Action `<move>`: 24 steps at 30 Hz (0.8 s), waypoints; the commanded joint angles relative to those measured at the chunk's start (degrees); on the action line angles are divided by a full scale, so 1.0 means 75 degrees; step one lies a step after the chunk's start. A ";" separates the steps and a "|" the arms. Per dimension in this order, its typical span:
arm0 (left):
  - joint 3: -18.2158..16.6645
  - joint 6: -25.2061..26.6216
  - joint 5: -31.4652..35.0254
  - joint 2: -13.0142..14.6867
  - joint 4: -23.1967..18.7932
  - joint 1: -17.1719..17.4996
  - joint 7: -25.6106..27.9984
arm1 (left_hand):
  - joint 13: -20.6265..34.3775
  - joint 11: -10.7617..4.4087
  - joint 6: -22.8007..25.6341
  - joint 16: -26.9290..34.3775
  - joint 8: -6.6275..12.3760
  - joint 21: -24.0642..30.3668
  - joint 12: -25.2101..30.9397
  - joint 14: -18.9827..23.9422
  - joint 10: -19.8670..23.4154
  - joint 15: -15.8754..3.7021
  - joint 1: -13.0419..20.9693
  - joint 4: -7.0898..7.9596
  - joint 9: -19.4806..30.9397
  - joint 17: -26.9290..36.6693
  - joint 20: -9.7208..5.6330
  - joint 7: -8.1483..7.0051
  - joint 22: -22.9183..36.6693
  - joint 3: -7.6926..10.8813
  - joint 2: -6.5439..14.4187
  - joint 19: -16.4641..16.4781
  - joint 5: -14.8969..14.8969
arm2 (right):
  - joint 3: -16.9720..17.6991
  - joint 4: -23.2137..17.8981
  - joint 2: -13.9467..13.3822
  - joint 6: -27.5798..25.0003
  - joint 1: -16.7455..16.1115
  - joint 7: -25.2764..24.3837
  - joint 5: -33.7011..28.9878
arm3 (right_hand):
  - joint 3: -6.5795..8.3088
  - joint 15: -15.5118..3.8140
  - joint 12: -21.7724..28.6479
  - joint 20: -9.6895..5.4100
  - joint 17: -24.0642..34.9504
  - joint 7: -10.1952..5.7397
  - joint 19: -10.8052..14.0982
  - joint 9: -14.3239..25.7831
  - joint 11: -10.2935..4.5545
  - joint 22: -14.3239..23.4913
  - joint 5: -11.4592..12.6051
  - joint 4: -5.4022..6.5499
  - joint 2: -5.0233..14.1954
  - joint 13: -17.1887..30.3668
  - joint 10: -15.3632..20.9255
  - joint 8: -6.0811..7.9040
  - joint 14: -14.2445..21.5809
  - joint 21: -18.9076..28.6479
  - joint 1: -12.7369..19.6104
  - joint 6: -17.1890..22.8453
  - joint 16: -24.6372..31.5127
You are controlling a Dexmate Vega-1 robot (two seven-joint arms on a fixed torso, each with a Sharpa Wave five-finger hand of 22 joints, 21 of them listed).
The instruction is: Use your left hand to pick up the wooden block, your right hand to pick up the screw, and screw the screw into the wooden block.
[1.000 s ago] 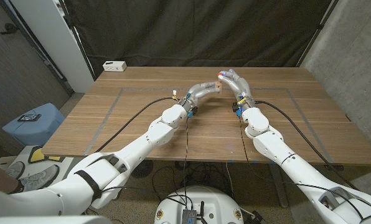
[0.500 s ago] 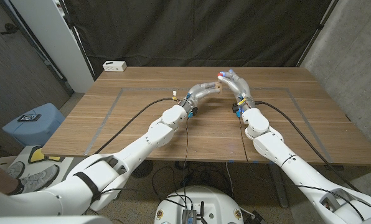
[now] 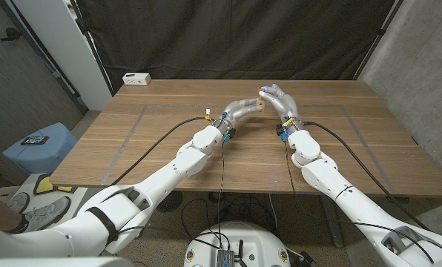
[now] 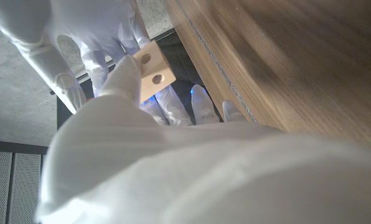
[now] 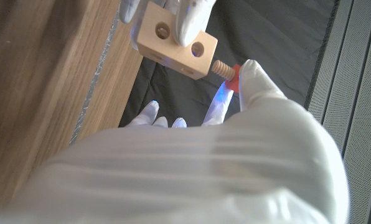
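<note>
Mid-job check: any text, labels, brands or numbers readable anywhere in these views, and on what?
None can be read.
White box at the table's far left corner: dark marks, too small to read.
Wooden block, screw, left hand and right hand: no markings visible.

Your two arms reach out and meet in the middle. Your left hand (image 3: 249, 103) and right hand (image 3: 274, 94) are both closed, fingers pinching.
</note>
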 commanded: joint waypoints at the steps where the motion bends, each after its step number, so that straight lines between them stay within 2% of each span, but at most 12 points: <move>1: -0.0010 0.0056 0.0023 0.0079 -0.0194 0.0093 0.0054 | 0.0349 -0.0014 0.0105 0.0007 0.0046 0.0061 0.0034 0.0041 0.0061 -0.0620 -0.0107 0.0042 0.0018 0.0003 0.0041 0.0061 0.0037 -0.0006 0.0195 -0.0005 0.0050 | -0.0014 -0.0043 0.0006 0.0049 -0.0058 0.0014 0.0002 | -0.0035 -0.0021 -0.0008 -0.0007 0.0029 -0.0001 -0.0017 0.0019 -0.0027 0.0025 0.0058 0.0007 0.0037 0.0045 -0.0011 0.0051 -0.0027 0.0031 0.0022 -0.0034 -0.0025; 24: -0.0020 0.0095 0.0032 0.0127 -0.0366 0.0198 0.0137 | 0.0365 -0.0015 0.0114 0.0004 0.0048 0.0062 0.0015 0.0050 0.0074 -0.0623 -0.0089 0.0029 0.0018 0.0002 0.0036 0.0052 0.0037 -0.0018 0.0190 -0.0003 0.0055 | -0.0012 -0.0106 -0.0034 0.0032 -0.0121 0.0057 0.0018 | -0.0061 -0.0014 -0.0005 -0.0010 0.0031 0.0004 -0.0029 -0.0008 -0.0022 0.0025 0.0057 0.0015 0.0057 0.0046 -0.0009 0.0074 -0.0033 0.0031 0.0015 -0.0031 -0.0028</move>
